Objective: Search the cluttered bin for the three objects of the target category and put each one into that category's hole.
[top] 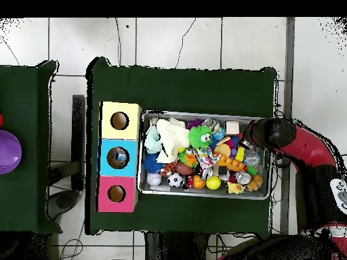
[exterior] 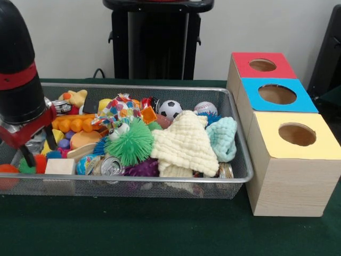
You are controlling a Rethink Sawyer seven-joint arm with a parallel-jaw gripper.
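**Pincer at bin's end, bottles not picked out**

Nearest the front camera lay the dark green cloth surface [exterior: 160, 229], with the pale wooden box [exterior: 290, 181] on it, standing just beside the wide silver wire-mesh bin [exterior: 160, 184]. The box carried three panels in a row: yellow nearest, bright blue in the middle, red farthest. The round dark hole in the blue panel [exterior: 277, 94] faced up; overhead something pale showed inside it [top: 117, 157].

The bin was heaped with clutter: a pale yellow waffle cloth [exterior: 185, 144], a mint cloth [exterior: 222, 137], a green spiky ball [exterior: 133, 143], a silver drink can [exterior: 109, 166], a small soccer ball [exterior: 170, 109], a plain wooden block [exterior: 59, 166]. The small clear blue-tinted plastic bottles could not be made out in the pile.

The red and black arm [exterior: 18, 69] hung over the bin's end farthest from the box. Its pincer [exterior: 33, 145] reached down among the toys; its tips were apart.
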